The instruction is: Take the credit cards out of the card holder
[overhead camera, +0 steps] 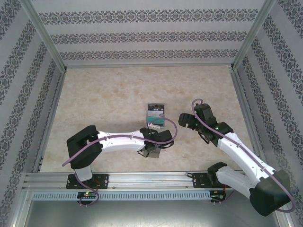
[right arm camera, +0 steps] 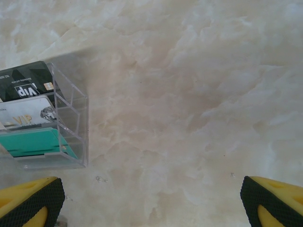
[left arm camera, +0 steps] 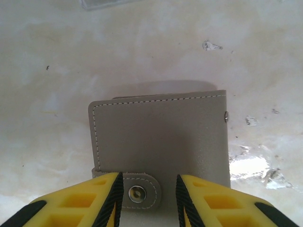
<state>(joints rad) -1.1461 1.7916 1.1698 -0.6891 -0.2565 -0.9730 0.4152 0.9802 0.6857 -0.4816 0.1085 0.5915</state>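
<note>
My left pincer (left arm camera: 148,182), part-open, straddles the card holder's (left arm camera: 156,135) snap tab (left arm camera: 142,183), seemingly to unfasten it; my right pincer (right arm camera: 150,191) hangs wide open.

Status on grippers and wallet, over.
Left gripper open, straddling snap tab of wallet. Right gripper open over table, beside clear stand holding cards. Wallet closed, flat. Nothing blocking.
</note>
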